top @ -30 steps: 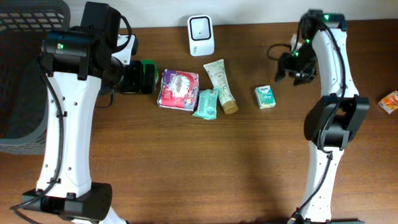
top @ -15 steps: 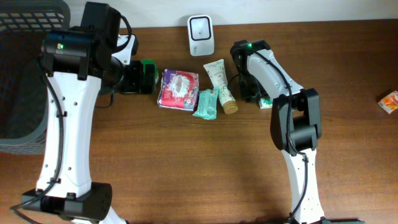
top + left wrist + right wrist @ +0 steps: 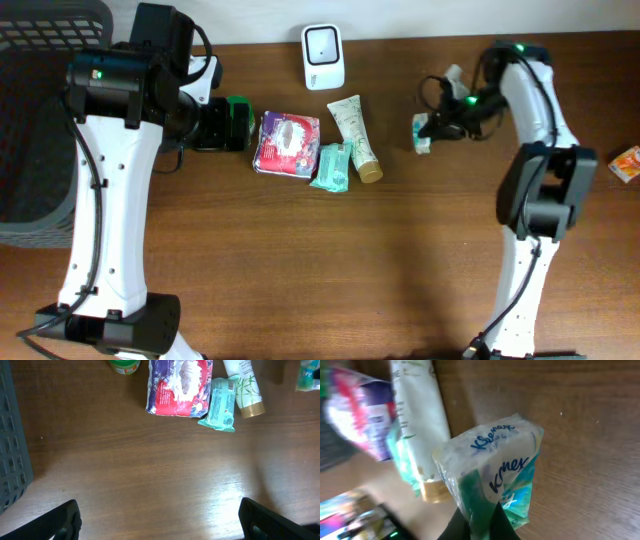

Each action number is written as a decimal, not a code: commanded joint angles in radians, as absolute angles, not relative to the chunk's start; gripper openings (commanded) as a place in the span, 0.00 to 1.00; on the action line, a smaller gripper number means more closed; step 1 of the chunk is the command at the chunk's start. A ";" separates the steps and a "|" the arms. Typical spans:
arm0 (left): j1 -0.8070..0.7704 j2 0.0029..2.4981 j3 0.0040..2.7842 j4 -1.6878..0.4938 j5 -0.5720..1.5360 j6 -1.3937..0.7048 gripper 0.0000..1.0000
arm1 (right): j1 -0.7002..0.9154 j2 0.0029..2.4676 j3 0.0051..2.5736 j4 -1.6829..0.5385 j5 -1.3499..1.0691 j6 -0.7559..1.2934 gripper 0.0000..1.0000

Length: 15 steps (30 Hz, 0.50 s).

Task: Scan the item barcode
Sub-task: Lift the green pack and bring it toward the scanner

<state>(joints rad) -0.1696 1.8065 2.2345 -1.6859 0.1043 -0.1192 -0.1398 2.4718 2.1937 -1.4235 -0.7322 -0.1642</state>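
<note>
Clearly pinched, the Kleenex tissue pack (image 3: pixel 492 475) sits tilted between the clamped fingers of the right gripper (image 3: pixel 479 522), to the right of the cream tube (image 3: pixel 355 138) and teal packet (image 3: pixel 332 167). Farther back stands the white scanner (image 3: pixel 323 57). The left gripper (image 3: pixel 159 517) hangs spread wide above the table (image 3: pixel 150 475), holding nothing.

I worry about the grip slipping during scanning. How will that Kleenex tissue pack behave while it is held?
The Kleenex pack is probably soft and light: its film wrap looks creased where the right gripper pinches one edge. The glossy film may be slippery, so it could sag or twist.
</note>
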 commanded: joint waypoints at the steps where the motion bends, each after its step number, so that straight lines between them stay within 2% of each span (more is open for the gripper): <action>1: -0.167 1.791 2.236 -1.685 0.105 -0.104 0.99 | -0.219 2.463 2.006 -1.338 -0.949 -0.228 0.07; 2: -0.167 1.791 2.236 -1.685 0.105 -0.104 0.99 | -0.254 2.463 1.969 -1.316 -0.924 -0.228 0.23; 3: -0.167 1.791 2.236 -1.685 0.105 -0.104 0.99 | -0.273 2.463 1.967 -1.315 -0.887 -0.216 0.28; 5: -0.167 1.791 2.236 -1.685 0.105 -0.104 0.99 | -0.339 2.461 2.017 -1.328 -0.640 -0.065 0.30; 6: -0.167 1.791 2.236 -1.685 0.105 -0.104 0.99 | -0.353 2.461 2.048 -1.352 -0.592 -0.058 0.30; 10: -0.167 1.791 2.236 -1.685 0.105 -0.104 0.99 | -0.345 2.461 2.262 -1.551 -0.566 -0.074 0.37; 15: -0.167 1.791 2.236 -1.685 0.105 -0.104 0.99 | -0.246 2.463 2.180 -1.471 -0.545 -0.060 0.41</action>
